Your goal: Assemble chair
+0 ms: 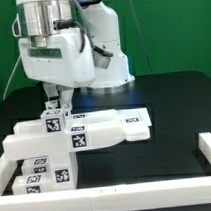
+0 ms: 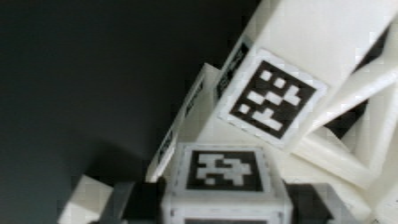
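One arm, end effector (image 1: pixel 55 99) clamped on a small tagged cube (image 2: pixel 224 177) at the top of the chair (image 1: pixel 70 135), which sits on the black desk (image 1: pixel 147 166) near the exterior view's left.

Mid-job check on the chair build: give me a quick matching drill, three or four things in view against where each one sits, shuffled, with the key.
Things:
1. gripper
2. marker board
3. border rail
4. chair parts

Places:
A. flat on the black table, toward the exterior view's right of the white structure
B. directly above the tagged white parts, fingers down at them
C. along the table's edge at the exterior view's right
D. clustered at the exterior view's lower left, showing several tags

Pairs: 1-B, 2-A, 3-C, 4-D
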